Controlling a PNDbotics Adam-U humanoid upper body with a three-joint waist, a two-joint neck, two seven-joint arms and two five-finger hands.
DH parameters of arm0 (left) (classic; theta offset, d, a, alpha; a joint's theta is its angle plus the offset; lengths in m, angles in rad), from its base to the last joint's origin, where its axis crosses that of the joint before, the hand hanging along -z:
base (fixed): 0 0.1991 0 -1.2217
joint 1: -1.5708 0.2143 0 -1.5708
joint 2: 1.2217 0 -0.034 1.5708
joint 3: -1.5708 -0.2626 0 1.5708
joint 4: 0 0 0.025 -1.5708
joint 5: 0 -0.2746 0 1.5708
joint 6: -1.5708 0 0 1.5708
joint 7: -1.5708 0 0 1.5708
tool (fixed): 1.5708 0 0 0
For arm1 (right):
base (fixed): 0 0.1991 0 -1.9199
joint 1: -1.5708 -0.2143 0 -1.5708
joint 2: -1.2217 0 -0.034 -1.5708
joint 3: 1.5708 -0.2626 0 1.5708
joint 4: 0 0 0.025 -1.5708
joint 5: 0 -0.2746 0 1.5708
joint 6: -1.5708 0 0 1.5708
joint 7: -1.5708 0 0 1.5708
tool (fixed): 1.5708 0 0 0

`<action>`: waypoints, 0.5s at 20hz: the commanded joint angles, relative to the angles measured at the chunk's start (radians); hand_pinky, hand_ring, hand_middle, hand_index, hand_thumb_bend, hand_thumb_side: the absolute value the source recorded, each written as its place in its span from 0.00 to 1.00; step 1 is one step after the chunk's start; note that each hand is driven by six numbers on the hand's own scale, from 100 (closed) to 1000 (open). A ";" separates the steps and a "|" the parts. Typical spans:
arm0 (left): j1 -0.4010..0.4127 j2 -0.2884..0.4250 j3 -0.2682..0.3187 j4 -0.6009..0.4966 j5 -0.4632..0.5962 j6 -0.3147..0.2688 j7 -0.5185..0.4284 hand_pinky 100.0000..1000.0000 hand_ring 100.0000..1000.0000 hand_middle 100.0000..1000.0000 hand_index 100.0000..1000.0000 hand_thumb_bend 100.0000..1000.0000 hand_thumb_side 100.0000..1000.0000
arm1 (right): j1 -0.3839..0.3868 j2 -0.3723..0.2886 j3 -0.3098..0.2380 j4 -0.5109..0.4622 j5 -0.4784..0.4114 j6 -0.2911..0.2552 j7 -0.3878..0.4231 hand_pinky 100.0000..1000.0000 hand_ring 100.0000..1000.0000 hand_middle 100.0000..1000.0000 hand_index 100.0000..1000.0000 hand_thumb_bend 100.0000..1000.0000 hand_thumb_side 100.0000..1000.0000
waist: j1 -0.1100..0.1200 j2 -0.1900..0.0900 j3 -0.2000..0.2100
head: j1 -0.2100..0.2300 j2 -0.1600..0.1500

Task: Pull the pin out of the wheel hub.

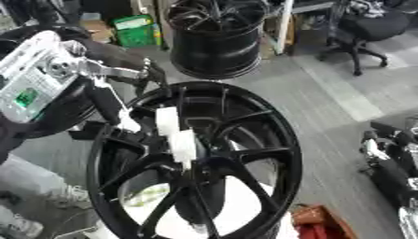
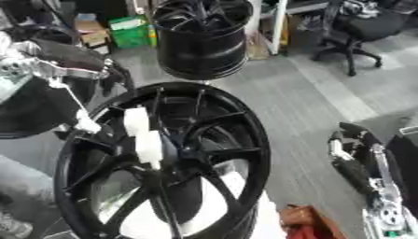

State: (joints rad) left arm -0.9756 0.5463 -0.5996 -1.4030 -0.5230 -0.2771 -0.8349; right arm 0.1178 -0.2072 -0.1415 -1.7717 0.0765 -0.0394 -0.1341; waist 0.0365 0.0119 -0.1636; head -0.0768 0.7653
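- At the middle of the near scene stands the black wheel (image 1: 196, 163), lying flat with its spoked face up, its spokes meeting at the hub (image 1: 189, 175) low in the centre.
- A white pin (image 1: 182, 145) sits just above the hub, a blocky white piece with a second white block (image 1: 167, 120) directly above it; whether the two are one part or two I cannot tell.
- The left robot hand (image 1: 122, 119) comes in from the upper left, its dark fingers with white tips lying over the wheel's upper left rim, short of the white pieces; it is not pinching either block.
- The right robot hand (image 2: 359, 163) rests at the right edge, well apart from the wheel; I cannot tell whether its fingers are spread or curled.
- Farther back, a second black wheel (image 1: 216, 37) stands raised off the floor (image 1: 343, 93), with a green box (image 1: 133, 30) to its left and an office chair (image 1: 367, 28) at the far right.
- Risks, as I judge them: a pull off the pin's axis could jam it in the hub; fingers gripping only the upper block could slip off; and since nothing visible steadies the wheel, a tug could tip or shift it.
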 commanded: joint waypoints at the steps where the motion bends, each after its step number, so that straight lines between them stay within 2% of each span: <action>1: -0.023 -0.008 0.019 0.011 -0.022 -0.077 -0.072 0.63 0.56 0.76 0.85 0.42 0.43 | -0.010 -0.010 0.000 -0.008 -0.002 -0.003 0.005 0.60 0.47 0.60 0.76 0.00 0.27 | -0.006 -0.007 -0.002 | 0.004 0.005; 10: -0.008 -0.045 0.018 0.047 -0.044 -0.085 -0.072 0.66 0.61 0.73 0.83 0.39 0.38 | -0.015 -0.007 0.002 -0.009 -0.004 -0.003 0.007 0.60 0.47 0.60 0.76 0.00 0.27 | -0.008 -0.002 -0.010 | 0.006 0.005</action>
State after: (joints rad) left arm -0.9676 0.4927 -0.5990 -1.3533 -0.5603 -0.2811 -0.8310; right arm 0.1139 -0.2065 -0.1407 -1.7715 0.0756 -0.0404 -0.1284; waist 0.0339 0.0164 -0.1721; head -0.0732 0.7653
